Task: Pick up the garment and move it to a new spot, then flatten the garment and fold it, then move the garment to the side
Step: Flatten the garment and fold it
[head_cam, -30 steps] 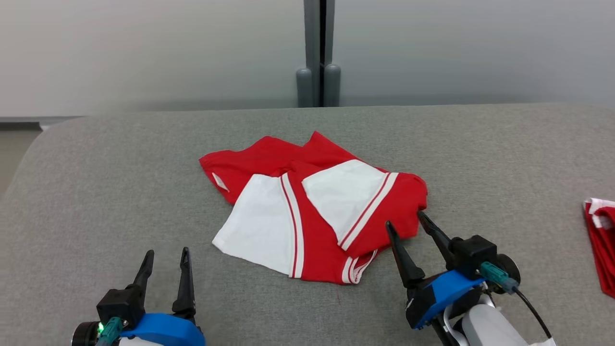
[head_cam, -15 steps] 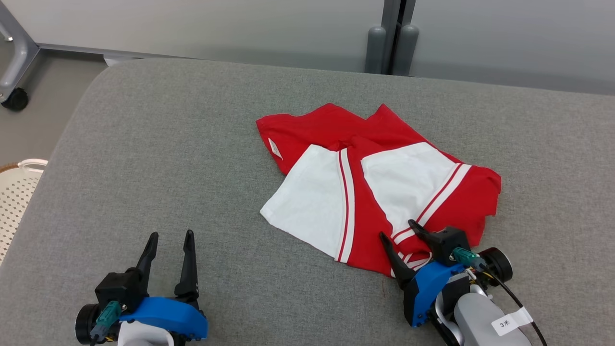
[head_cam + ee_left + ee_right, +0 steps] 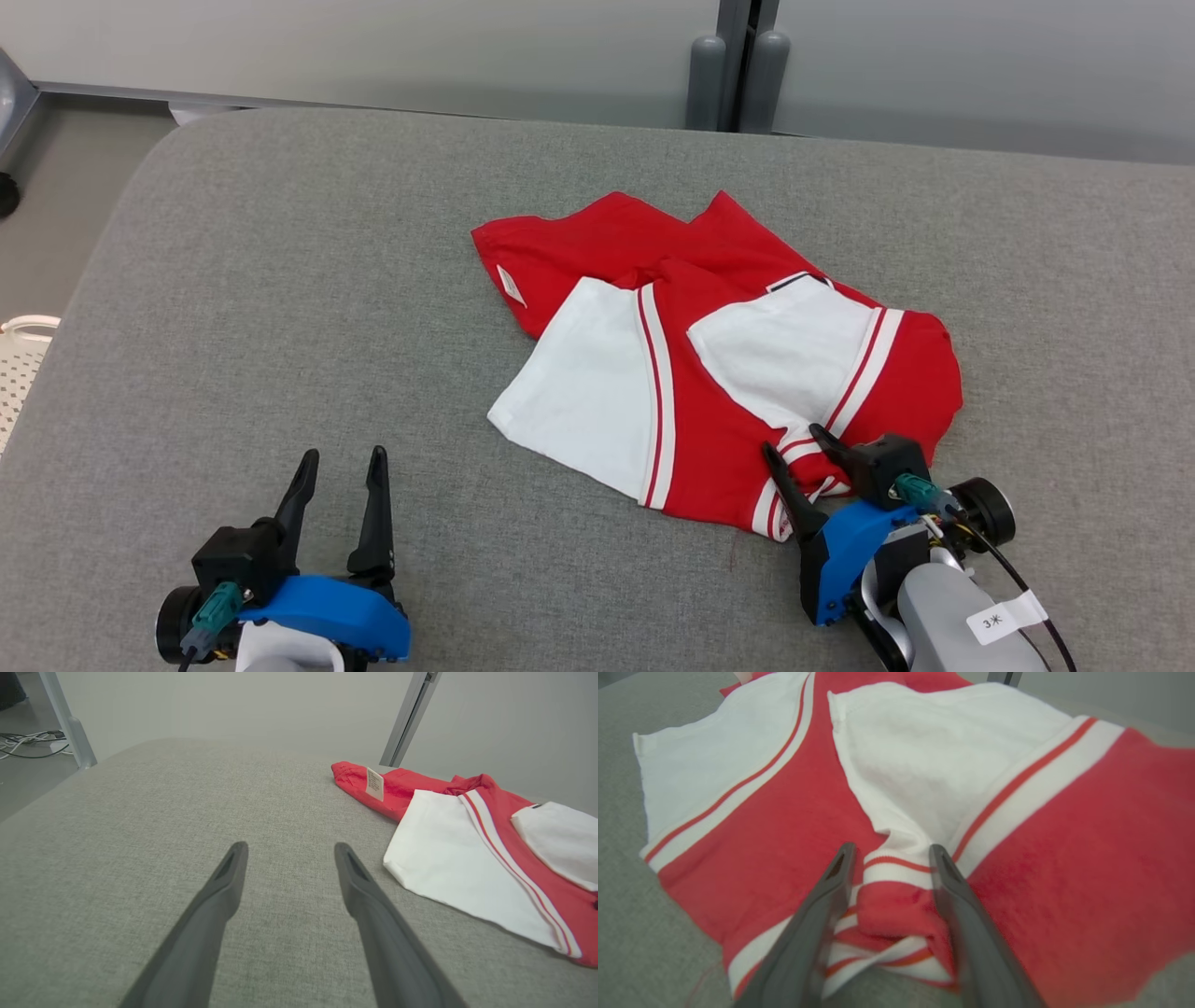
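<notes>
Head view: garment (image 3: 709,373) crumpled at frame centre on grey fabric surface (image 3: 280,280). Right gripper (image 3: 791,439) lower right, fingers apart, straddling its bunched edge. Left gripper (image 3: 344,453) lower left, spread wide, empty.

The left claw (image 3: 344,453) sits low on the robot's left side, its two dark fingers (image 3: 219,905) pointing forward and spread well apart. Behind them lies the blue wrist housing (image 3: 327,616), with a green connector (image 3: 217,609) at its outer side. The right claw (image 3: 792,439) sits further forward and leans slightly toward the robot's left. It is carried on a pale grey forearm (image 3: 943,616) that bears a small white label (image 3: 1004,618). Its fingers are parted too, about as wide as the left pair. They straddle a bunched fold of the garment (image 3: 896,905), with the tips low against the cloth.
</notes>
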You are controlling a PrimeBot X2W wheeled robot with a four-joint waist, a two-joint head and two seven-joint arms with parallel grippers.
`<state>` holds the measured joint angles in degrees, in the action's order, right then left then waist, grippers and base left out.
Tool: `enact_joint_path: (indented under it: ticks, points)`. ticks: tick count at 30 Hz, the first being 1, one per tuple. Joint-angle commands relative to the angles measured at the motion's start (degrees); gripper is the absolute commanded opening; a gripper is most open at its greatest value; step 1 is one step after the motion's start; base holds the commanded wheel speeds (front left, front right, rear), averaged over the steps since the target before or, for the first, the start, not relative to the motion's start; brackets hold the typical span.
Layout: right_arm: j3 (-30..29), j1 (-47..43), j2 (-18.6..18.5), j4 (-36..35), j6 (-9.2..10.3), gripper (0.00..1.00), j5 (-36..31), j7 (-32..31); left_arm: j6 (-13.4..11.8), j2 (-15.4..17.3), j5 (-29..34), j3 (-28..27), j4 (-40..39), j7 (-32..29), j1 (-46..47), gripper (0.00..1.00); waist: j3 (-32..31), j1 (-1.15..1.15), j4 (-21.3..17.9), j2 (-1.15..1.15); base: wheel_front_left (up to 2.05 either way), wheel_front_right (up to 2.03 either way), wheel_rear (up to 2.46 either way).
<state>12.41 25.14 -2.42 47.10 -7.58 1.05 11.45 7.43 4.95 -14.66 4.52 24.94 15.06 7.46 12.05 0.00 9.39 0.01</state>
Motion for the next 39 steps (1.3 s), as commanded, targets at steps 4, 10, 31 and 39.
enact_joint_path:
  ticks: [4,10,31,39]
  points:
    - [-1.3,-1.4,-0.8,0.8,0.15,0.38,0.1,0.5,0.1,0.1,-0.5,0.6,-0.4,0.2,0.9,1.0,0.0,0.0,-0.5,-0.01,0.0,0.0,0.0]
    - [-2.9,-0.3,-0.7,-1.1,0.14,0.0,1.5,2.8,0.1,0.4,-0.6,0.7,-0.4,0.2,0.6,1.0,-0.1,0.0,-0.9,-0.01,0.0,0.0,0.0]
    - [-40.4,12.7,-1.9,-16.0,0.1,0.0,-28.3,-0.8,0.1,1.5,-2.1,4.1,-0.7,0.2,1.4,1.0,2.6,0.0,3.5,-0.01,0.0,0.0,0.0]
    - [-51.6,16.8,-1.1,-18.6,0.1,1.0,-36.2,-4.4,0.1,2.2,-3.5,4.6,0.3,0.2,1.8,1.0,3.6,0.0,5.2,-0.01,0.0,0.0,0.0]
